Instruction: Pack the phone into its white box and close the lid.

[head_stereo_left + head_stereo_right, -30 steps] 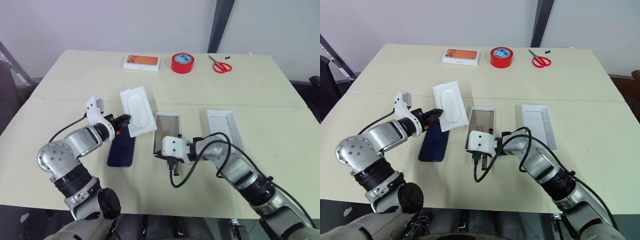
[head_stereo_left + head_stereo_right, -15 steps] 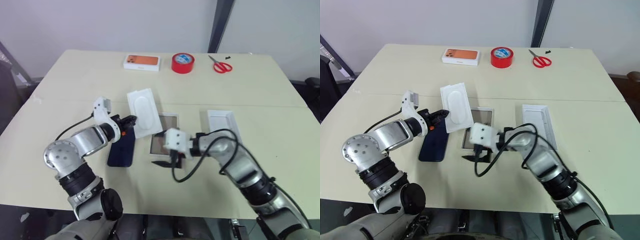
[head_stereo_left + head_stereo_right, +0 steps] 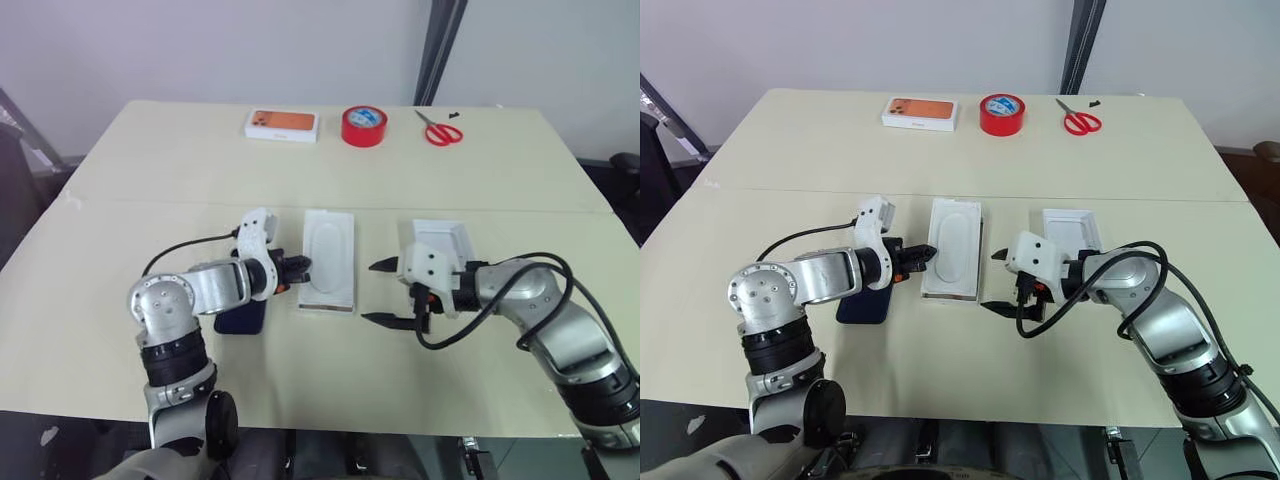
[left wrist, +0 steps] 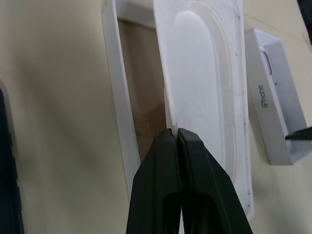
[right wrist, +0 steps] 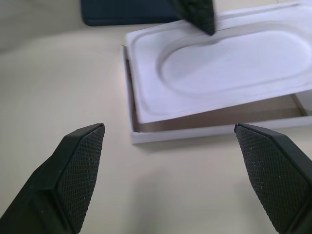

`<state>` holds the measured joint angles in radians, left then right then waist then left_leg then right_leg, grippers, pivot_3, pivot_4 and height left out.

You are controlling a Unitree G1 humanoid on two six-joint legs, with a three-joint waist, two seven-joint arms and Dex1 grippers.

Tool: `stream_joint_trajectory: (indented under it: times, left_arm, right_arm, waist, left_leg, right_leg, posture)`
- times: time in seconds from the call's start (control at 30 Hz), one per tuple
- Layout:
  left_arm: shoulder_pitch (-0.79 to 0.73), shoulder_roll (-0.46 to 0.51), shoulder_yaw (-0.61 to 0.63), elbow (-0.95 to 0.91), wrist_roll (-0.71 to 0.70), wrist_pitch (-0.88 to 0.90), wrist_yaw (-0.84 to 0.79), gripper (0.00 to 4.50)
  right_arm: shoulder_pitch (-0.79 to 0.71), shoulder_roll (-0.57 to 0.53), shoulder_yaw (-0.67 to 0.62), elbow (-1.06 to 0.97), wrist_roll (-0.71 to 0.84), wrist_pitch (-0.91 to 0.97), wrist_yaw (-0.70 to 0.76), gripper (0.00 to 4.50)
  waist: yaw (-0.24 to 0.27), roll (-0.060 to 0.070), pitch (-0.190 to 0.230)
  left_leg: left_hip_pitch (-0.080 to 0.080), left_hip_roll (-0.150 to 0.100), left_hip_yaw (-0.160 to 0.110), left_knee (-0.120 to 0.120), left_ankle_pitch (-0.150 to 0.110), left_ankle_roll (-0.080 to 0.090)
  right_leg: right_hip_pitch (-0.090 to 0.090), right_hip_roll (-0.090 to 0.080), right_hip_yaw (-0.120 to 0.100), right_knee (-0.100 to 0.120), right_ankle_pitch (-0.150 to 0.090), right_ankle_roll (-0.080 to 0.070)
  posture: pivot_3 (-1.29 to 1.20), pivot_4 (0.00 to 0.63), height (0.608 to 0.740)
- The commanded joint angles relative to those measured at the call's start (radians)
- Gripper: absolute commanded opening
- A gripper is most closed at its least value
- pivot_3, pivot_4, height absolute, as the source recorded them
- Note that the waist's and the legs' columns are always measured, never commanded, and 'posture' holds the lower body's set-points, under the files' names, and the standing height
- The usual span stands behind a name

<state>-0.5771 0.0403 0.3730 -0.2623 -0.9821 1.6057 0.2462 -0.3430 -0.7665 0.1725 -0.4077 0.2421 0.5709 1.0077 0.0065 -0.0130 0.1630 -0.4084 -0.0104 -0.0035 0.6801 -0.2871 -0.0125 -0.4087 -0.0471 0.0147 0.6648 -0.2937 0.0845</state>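
The white box (image 4: 116, 92) lies in the middle of the table, its tan floor showing. A white insert (image 3: 329, 253) with an oval recess sits tilted over it. My left gripper (image 3: 303, 268) is shut on the insert's long edge, seen close in the left wrist view (image 4: 173, 133). The dark blue phone (image 3: 862, 306) lies flat just left of the box, partly under my left arm. My right gripper (image 3: 382, 293) hangs open just right of the box, touching nothing. The white lid (image 3: 1072, 224) lies behind it, partly covered by that hand.
Along the table's far edge stand a white box with an orange picture (image 3: 281, 124), a red tape roll (image 3: 363, 126) and red-handled scissors (image 3: 439, 130). Bare tabletop (image 3: 300, 380) lies in front of both grippers.
My left gripper has carried the insert to the right, over the white box. My right gripper has opened, left the box's near end and drawn off to the right.
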Motion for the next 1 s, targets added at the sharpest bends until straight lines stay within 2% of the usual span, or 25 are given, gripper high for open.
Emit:
stream_joint_trajectory:
  times: [0.03,0.2,0.33,0.53,0.7,0.8,0.9,0.93,0.97,1.0]
  left_arm:
    - [-0.016,0.006,-0.029,-0.001,-0.003,0.009,0.006,0.0]
    - [-0.007,-0.023,-0.021,-0.004,-0.021,0.009,0.035,0.0]
    - [-0.006,-0.039,-0.012,-0.01,-0.031,0.009,0.044,1.38]
    - [-0.056,-0.054,0.094,-0.018,-0.087,0.009,0.024,4.29]
    - [-0.075,0.014,0.129,-0.029,-0.134,0.009,-0.001,4.29]
    - [-0.065,0.095,0.127,-0.057,-0.129,0.002,-0.055,4.35]
    - [-0.012,0.219,0.073,-0.106,-0.087,-0.068,-0.155,4.35]
    - [0.024,0.281,0.032,-0.135,-0.049,-0.133,-0.216,4.35]
    - [0.064,0.341,-0.008,-0.164,-0.006,-0.207,-0.284,4.35]
    - [0.116,0.408,-0.052,-0.197,0.057,-0.314,-0.37,4.35]
  right_arm:
    - [0.002,0.002,-0.03,-0.015,0.005,-0.029,-0.02,4.46]
    - [0.013,0.01,-0.013,0.016,-0.014,-0.074,-0.04,4.46]
    - [0.008,0.017,-0.001,0.038,-0.029,-0.098,-0.049,4.5]
    - [-0.037,0.055,-0.019,0.093,-0.035,-0.081,-0.097,4.5]
    - [-0.095,0.109,-0.059,0.1,0.029,-0.002,-0.122,4.5]
    - [-0.132,0.132,-0.051,0.105,0.04,0.037,-0.14,3.67]
    - [-0.173,0.165,-0.014,0.119,0.017,0.07,-0.172,2.15]
    - [-0.187,0.181,0.005,0.123,0.007,0.081,-0.183,1.77]
    - [-0.202,0.199,0.028,0.13,-0.005,0.092,-0.196,1.13]
    - [-0.226,0.224,0.058,0.147,-0.029,0.105,-0.221,0.68]
  waist:
    - [0.003,0.0,0.0]
    - [0.004,0.0,0.0]
    - [0.004,0.0,0.0]
    - [0.001,0.0,0.0]
    - [0.0,0.0,0.0]
    - [-0.001,0.0,0.0]
    - [-0.011,0.0,0.0]
    - [-0.015,0.0,0.0]
    - [-0.017,0.0,0.0]
    - [-0.024,0.0,0.0]
  left_leg:
    - [0.0,0.0,0.0,0.0,0.001,-0.001]
    - [0.0,0.0,0.0,0.0,0.001,-0.002]
    - [0.0,0.0,0.0,0.0,0.001,-0.002]
    - [0.0,0.0,0.0,0.0,0.001,-0.002]
    - [0.0,0.0,0.0,0.0,0.002,-0.003]
    - [0.0,0.0,0.0,0.0,0.002,-0.003]
    - [0.0,0.0,0.0,0.0,0.002,-0.003]
    - [0.0,0.0,0.0,-0.001,0.002,-0.004]
    - [0.0,0.0,0.0,-0.001,0.002,-0.004]
    - [0.0,0.0,0.0,-0.001,0.003,-0.004]
  right_leg:
    - [0.0,0.0,0.0,0.0,0.0,0.0]
    - [0.0,0.0,0.0,0.0,0.0,0.0]
    - [0.0,0.0,0.0,0.0,0.0,0.0]
    - [0.0,0.0,0.0,0.0,0.0,0.0]
    - [0.0,0.001,0.0,0.0,0.0,0.0]
    - [0.0,0.001,0.0,0.0,0.0,0.0]
    - [-0.001,0.001,0.0,0.0,0.0,0.0]
    - [-0.001,0.001,0.0,0.0,0.0,0.0]
    - [-0.001,0.001,0.0,0.0,0.0,0.0]
    - [-0.001,0.0,0.0,0.0,0.0,0.0]
  posture:
    - [0.0,0.15,0.729]
    - [0.0,0.15,0.729]
    - [0.0,0.15,0.729]
    - [0.0,0.15,0.729]
    - [0.0,0.15,0.729]
    - [0.0,0.15,0.729]
    - [0.0,0.15,0.729]
    - [0.0,0.15,0.729]
    - [0.0,0.15,0.729]
    - [0.0,0.15,0.729]
